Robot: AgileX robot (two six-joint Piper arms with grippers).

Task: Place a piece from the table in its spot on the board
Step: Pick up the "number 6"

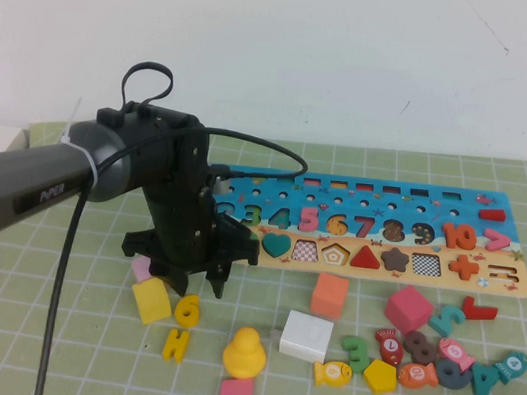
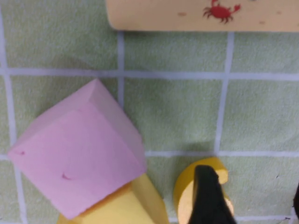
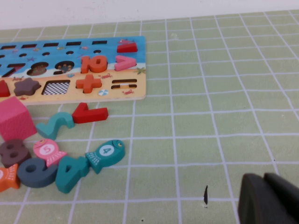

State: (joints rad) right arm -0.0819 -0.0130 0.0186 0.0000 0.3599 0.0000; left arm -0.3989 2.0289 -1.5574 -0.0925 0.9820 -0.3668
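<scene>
Yellow and flat, the small wooden numeral 6 (image 1: 187,310) lies on the green gridded desk (image 1: 81,347) just in front of the long wooden puzzle board (image 1: 511,285), beside a yellow cube (image 1: 151,300), with the left end effector (image 1: 194,288) low over it, fingers spread and holding nothing, while the right end effector (image 3: 268,200) sits well off to the board's right, its fingers together.

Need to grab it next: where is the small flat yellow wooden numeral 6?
High view, robot's left: yellow wooden numeral 6 lies on the green mat beside the yellow cube, above the yellow letter H, beneath the left gripper.
</scene>
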